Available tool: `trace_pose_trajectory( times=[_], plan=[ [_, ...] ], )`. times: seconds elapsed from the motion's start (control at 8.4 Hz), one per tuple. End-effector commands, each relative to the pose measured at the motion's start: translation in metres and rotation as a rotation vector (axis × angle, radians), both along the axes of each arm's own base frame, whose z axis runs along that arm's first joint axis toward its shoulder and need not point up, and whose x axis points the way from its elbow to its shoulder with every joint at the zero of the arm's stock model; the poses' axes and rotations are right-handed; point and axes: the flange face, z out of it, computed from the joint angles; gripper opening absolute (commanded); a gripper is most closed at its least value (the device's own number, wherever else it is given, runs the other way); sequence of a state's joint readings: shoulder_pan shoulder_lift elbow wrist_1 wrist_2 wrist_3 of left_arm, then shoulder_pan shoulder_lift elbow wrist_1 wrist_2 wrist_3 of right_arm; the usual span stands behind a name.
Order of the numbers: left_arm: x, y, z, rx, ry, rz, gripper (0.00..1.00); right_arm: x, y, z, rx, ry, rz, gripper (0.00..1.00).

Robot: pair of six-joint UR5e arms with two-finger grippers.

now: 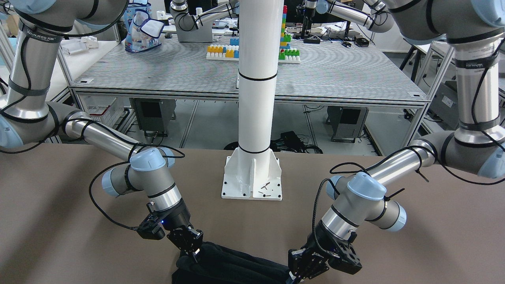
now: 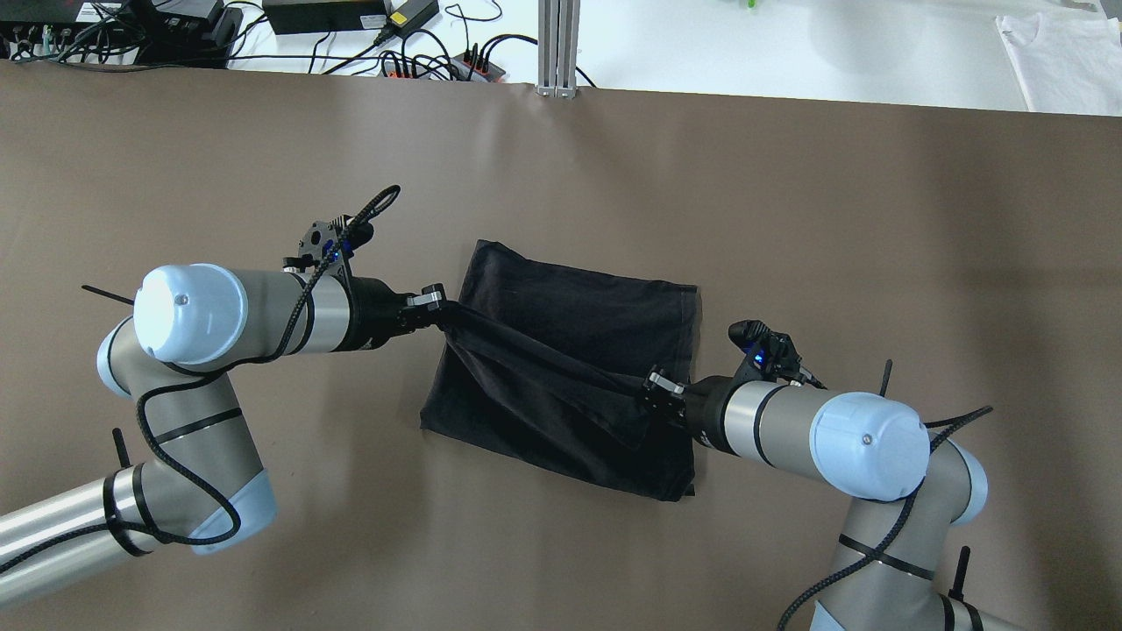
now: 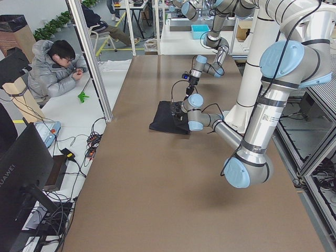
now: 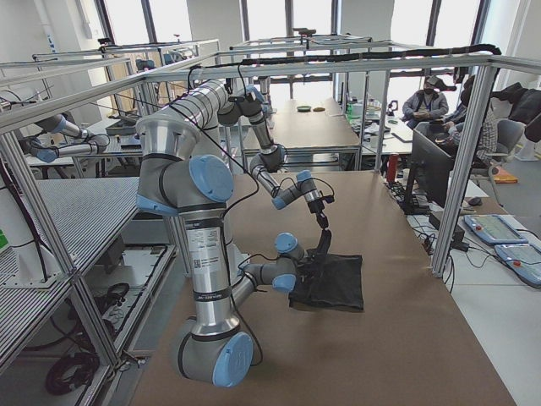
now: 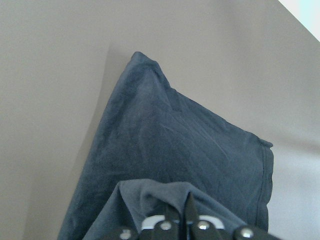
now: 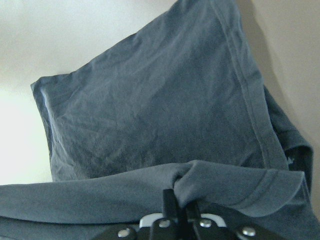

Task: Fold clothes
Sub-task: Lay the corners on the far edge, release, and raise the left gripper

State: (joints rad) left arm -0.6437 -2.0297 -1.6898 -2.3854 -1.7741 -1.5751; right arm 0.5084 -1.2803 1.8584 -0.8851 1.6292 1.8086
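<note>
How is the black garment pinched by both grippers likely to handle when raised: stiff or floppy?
Likely floppy: the black garment drapes in loose folds between the left gripper and right gripper. Probably light: thin fabric bunches at each pinch.

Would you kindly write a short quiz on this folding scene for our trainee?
1. True or false: the left gripper is shut on the garment.
2. What does the right gripper hold? A. a towel B. the garment C. nothing
3. What tall white thing stands on the table?
Key: 1 true; 2 B; 3 the pole.
</note>
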Motion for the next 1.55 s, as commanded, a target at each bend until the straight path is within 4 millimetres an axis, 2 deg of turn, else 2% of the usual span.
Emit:
trace_pose_trajectory(
  times=[0.0,0.12,0.36,0.71,0.83,0.95,1.07,1.19,1.31,1.43],
  plan=[
    [-0.001,-0.005,0.001,-0.012,0.003,-0.009,0.00,-0.004,-0.028,-0.007,0.004,0.004,0.038,0.00],
    [-0.001,-0.006,0.003,-0.014,0.000,-0.013,0.00,-0.011,-0.033,-0.016,0.009,-0.004,0.041,0.00],
    [0.001,-0.007,0.007,-0.016,-0.005,-0.014,0.00,-0.013,-0.034,-0.020,0.014,-0.014,0.043,0.00],
    [0.001,-0.007,0.006,-0.011,-0.005,-0.012,0.00,-0.019,-0.041,-0.003,0.004,0.023,0.068,0.00],
    [0.003,-0.009,0.007,-0.014,-0.008,-0.015,0.14,-0.020,-0.042,-0.004,0.004,0.018,0.069,0.25],
    [0.006,-0.012,0.010,-0.016,-0.015,-0.055,0.99,-0.019,-0.042,-0.004,0.003,0.016,0.071,0.93],
    [0.008,-0.020,-0.008,-0.005,-0.001,-0.104,1.00,-0.018,-0.044,-0.005,0.001,0.012,0.074,0.94],
    [0.013,-0.027,-0.017,-0.002,0.007,-0.108,1.00,-0.008,-0.053,-0.009,0.000,-0.008,0.088,0.94],
    [0.015,-0.031,-0.036,-0.021,0.034,-0.124,1.00,-0.004,-0.051,-0.019,0.009,-0.042,0.081,0.94],
    [0.006,-0.045,-0.036,-0.042,0.010,-0.148,1.00,-0.004,-0.049,-0.027,0.012,-0.059,0.065,0.94]
  ],
)
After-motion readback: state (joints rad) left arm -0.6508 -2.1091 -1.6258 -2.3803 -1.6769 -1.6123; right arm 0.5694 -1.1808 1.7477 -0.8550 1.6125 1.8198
